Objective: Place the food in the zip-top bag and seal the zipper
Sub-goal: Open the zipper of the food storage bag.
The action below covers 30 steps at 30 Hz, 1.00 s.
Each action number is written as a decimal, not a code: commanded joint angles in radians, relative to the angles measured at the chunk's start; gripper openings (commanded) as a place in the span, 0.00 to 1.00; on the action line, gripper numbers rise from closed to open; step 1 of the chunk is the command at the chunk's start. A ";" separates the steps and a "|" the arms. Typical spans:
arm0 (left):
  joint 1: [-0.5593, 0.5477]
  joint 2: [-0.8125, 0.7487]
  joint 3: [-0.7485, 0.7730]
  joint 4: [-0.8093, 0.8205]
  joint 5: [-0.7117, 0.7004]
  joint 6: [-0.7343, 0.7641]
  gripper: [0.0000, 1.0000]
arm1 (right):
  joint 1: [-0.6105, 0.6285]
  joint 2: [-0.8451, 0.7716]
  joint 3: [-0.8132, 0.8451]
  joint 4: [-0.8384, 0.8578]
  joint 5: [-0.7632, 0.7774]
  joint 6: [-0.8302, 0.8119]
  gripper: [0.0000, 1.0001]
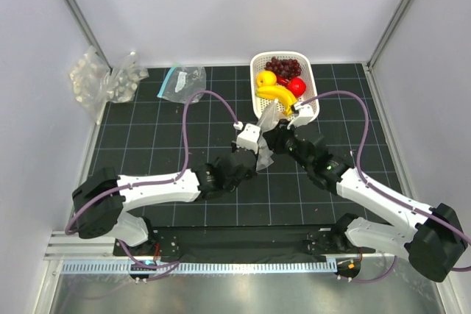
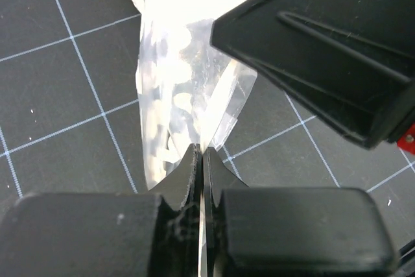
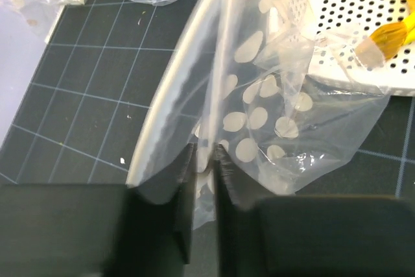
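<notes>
The zip-top bag point(image 1: 266, 126) is clear with white dots and hangs between my two grippers, just in front of the white basket point(image 1: 309, 71). My left gripper point(image 1: 257, 155) is shut on its film point(image 2: 181, 82), seen at the fingertips point(image 2: 202, 155). My right gripper point(image 1: 277, 133) is closing on another fold of the bag point(image 3: 272, 95), seen at the jaws point(image 3: 204, 152). The pale zipper rim point(image 3: 170, 89) curves past the right fingers. The basket holds the grapes point(image 1: 282, 68), round yellow fruit point(image 1: 266, 78), banana point(image 1: 276, 94) and red fruit point(image 1: 296, 86). I cannot make out the chili.
A clear bag with a teal strip point(image 1: 180, 82) lies at the back left of the mat, and bumpy clear packs point(image 1: 103, 79) sit by the left wall. The right gripper's black body point(image 2: 324, 50) fills the upper right of the left wrist view. The basket wall point(image 3: 363, 37) is close behind the bag.
</notes>
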 commanded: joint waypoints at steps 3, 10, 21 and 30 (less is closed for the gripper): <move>-0.011 -0.061 0.021 0.035 -0.027 0.020 0.06 | 0.005 -0.013 0.038 0.005 0.062 0.004 0.17; -0.026 -0.142 0.002 0.039 -0.033 0.059 0.51 | 0.005 0.004 0.049 0.000 0.053 -0.001 0.04; -0.026 -0.336 -0.062 0.004 -0.180 0.170 0.70 | 0.005 0.006 0.046 0.014 0.024 0.001 0.02; 0.053 -0.040 0.199 -0.208 -0.185 0.185 0.78 | 0.005 0.007 0.037 0.040 -0.004 -0.002 0.01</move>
